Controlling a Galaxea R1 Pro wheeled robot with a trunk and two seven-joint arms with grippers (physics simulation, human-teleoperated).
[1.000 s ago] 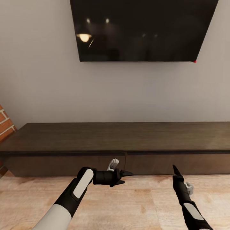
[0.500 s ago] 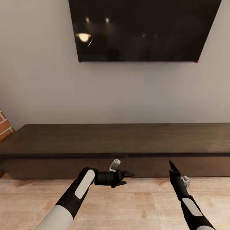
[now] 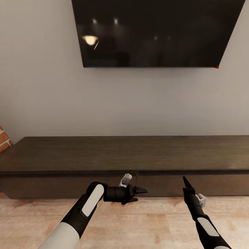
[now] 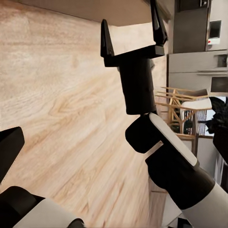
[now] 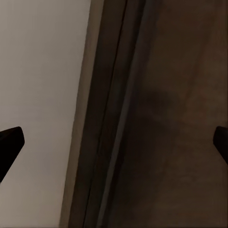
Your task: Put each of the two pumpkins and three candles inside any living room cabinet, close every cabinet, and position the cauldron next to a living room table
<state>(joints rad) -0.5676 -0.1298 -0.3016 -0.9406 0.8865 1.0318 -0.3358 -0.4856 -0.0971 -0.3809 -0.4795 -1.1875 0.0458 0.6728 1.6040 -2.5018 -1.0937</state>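
The cabinet point(image 3: 124, 155) is a long low dark-brown console against the wall, its drawer fronts point(image 3: 69, 185) all flush and shut. My left gripper point(image 3: 138, 194) hovers open just in front of the seam between two fronts, pointing sideways. My right gripper point(image 3: 185, 180) points at the right-hand front, close to it. The left wrist view shows this gripper point(image 4: 132, 33) open, with nothing between its fingers. Through the right wrist view the gripper point(image 5: 114, 142) frames the cabinet's top edge point(image 5: 118, 118). The pumpkins, candles and cauldron are out of view.
A large dark TV point(image 3: 155, 33) hangs on the grey wall above the cabinet. A brick wall corner point(image 3: 3, 141) stands at far left. Pale wood floor point(image 3: 138, 224) lies under my arms. Behind me, the left wrist view shows wooden chairs point(image 4: 185, 102) and a fridge point(image 4: 194, 52).
The view has shifted closer to the cabinet and slightly left. My left gripper has crept toward the drawer seam. The right gripper stays raised toward the right front.
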